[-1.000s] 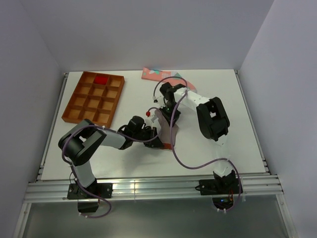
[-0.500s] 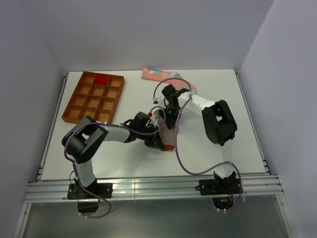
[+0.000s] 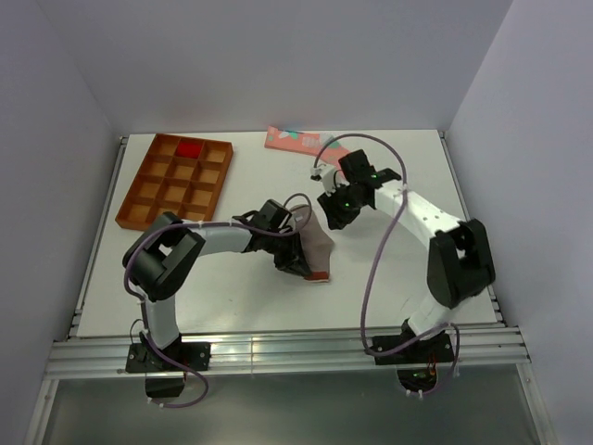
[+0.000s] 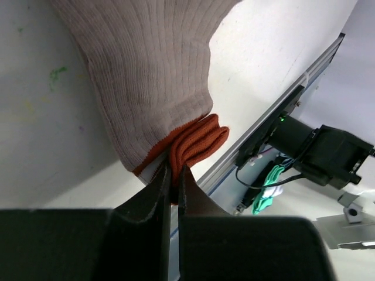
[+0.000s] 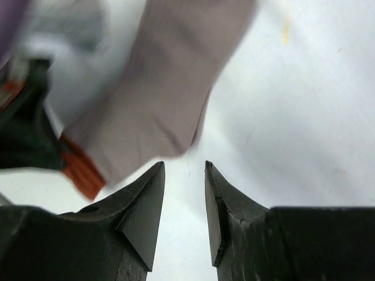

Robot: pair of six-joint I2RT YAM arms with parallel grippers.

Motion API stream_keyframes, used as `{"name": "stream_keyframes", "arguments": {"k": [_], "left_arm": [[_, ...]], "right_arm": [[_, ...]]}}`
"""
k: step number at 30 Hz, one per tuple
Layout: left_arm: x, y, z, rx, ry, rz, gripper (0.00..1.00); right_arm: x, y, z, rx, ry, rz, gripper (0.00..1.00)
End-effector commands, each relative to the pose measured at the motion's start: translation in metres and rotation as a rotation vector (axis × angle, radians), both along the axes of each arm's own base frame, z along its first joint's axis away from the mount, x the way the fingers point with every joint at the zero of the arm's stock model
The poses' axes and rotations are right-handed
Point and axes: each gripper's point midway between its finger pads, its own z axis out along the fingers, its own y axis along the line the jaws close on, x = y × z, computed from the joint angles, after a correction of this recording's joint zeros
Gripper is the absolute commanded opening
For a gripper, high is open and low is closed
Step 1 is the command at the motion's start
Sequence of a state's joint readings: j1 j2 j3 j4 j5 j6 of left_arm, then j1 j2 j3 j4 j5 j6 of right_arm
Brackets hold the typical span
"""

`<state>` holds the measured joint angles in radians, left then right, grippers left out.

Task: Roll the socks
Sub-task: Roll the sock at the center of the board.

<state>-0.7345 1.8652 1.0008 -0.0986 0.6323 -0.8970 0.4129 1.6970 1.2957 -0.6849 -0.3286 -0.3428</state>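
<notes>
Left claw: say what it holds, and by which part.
The left claw pinches the grey-brown sock by its orange cuff. The right claw holds nothing.

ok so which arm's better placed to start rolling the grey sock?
Left, probably. The left tool is shut on the grey sock's orange cuff, so it could turn that end over. The right tool is open and holds nothing, just short of the fabric.

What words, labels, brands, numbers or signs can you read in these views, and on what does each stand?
None can be read. The grey-brown sock, the pink sock, the red sock, the tray and the black hardware seen from the left wrist show no legible writing.
</notes>
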Motion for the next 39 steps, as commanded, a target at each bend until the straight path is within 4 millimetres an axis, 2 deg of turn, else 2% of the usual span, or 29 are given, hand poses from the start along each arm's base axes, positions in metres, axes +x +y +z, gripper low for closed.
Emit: {"name": "stream_keyframes", "arguments": {"k": [1,3,4,5,6,8,9,11,12,13,15,24,25,31,39], "left_arm": [[-0.005,-0.003,0.004,0.040,0.097,-0.012,0.00],[-0.007,-0.004,0.006,0.053,0.133,-0.017,0.00],[-0.008,-0.003,0.004,0.066,0.150,-0.020,0.00],[-0.006,-0.004,0.002,0.079,0.155,-0.015,0.00],[-0.008,-0.002,0.001,0.094,0.173,-0.015,0.00],[-0.008,0.000,-0.003,0.102,0.196,-0.014,0.00],[-0.009,0.000,-0.003,0.106,0.205,-0.011,0.00],[-0.011,0.003,-0.006,0.114,0.223,-0.003,0.00],[-0.012,0.003,-0.006,0.108,0.238,-0.001,0.01],[-0.011,0.002,-0.006,0.095,0.241,0.003,0.01],[-0.017,0.004,-0.008,0.084,0.277,0.005,0.02],[-0.023,0.014,-0.016,0.109,0.343,0.007,0.02],[-0.022,0.015,-0.017,0.112,0.346,0.008,0.02],[-0.019,0.014,-0.016,0.109,0.357,0.012,0.02],[-0.017,0.014,-0.016,0.109,0.352,0.009,0.02]], "right_arm": [[-0.021,0.004,0.032,0.074,-0.126,0.162,0.41],[-0.040,0.002,0.030,0.084,-0.138,0.228,0.42],[-0.047,0.003,0.040,0.085,-0.192,0.271,0.42],[-0.050,0.004,0.041,0.085,-0.220,0.291,0.42],[-0.062,0.002,0.033,0.075,-0.213,0.319,0.42],[-0.077,0.007,0.036,0.075,-0.266,0.395,0.42],[-0.088,0.006,0.025,0.062,-0.253,0.422,0.42],[-0.100,0.012,0.020,0.032,-0.300,0.498,0.43],[-0.110,0.010,0.009,0.015,-0.292,0.525,0.43],[-0.110,0.012,0.008,-0.003,-0.328,0.545,0.43],[-0.124,0.017,-0.006,-0.020,-0.329,0.606,0.43],[-0.139,0.034,-0.026,-0.071,-0.422,0.738,0.43],[-0.144,0.042,-0.024,-0.057,-0.441,0.761,0.43],[-0.163,0.057,-0.031,-0.061,-0.487,0.832,0.43],[-0.171,0.068,-0.046,-0.096,-0.493,0.890,0.42]]}}
